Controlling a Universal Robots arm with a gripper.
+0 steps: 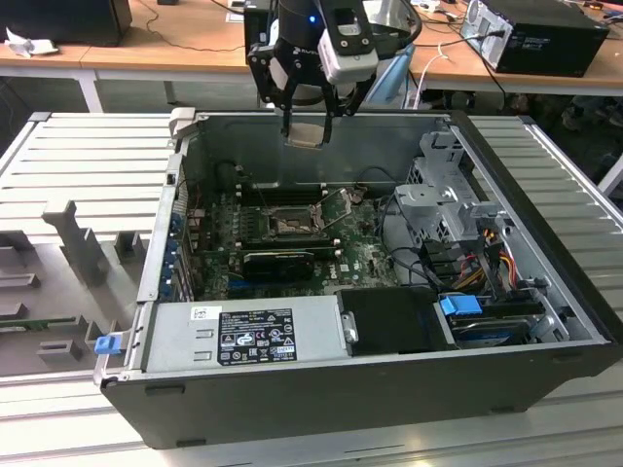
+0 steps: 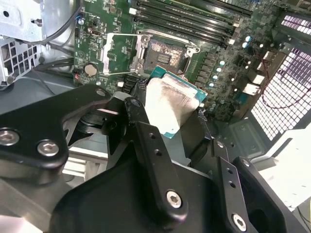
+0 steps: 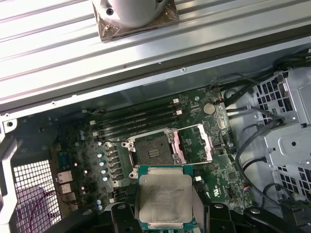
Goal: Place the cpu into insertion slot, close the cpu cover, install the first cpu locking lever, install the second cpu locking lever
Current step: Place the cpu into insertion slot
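**Desk:** What is sitting nearest in the open computer case (image 1: 292,399)?

**Caption writer:** A grey power supply (image 1: 268,336) is lying along the near wall. A metal drive cage (image 1: 443,199) is standing on the exterior view's right. The case itself is resting on a ribbed metal table (image 1: 97,165).

**Desk:** And farther in?

**Caption writer:** A long black card (image 1: 277,261) is lying across the green motherboard (image 1: 365,258). Just behind it the insertion slot (image 1: 292,226) is sitting bare, and its contact field is showing in the first wrist view (image 3: 153,153). The cpu cover (image 3: 179,148) is lying swung open beside the slot, on the side toward the drive cage.

**Desk:** Where is the cpu?

**Caption writer:** The gripper (image 1: 307,122) is clamping the cpu (image 1: 307,131) between its black fingers (image 2: 146,141). It is holding the chip in the air by the case's far wall, well above the motherboard and apart from the slot. In both wrist views the chip's silvery top (image 3: 165,199) is facing the camera, with a green edge showing around it (image 2: 172,104).

**Desk:** Anything beyond?

**Caption writer:** A wooden desk (image 1: 195,39) is running along the far side, carrying a black box (image 1: 545,34) on the exterior view's right.
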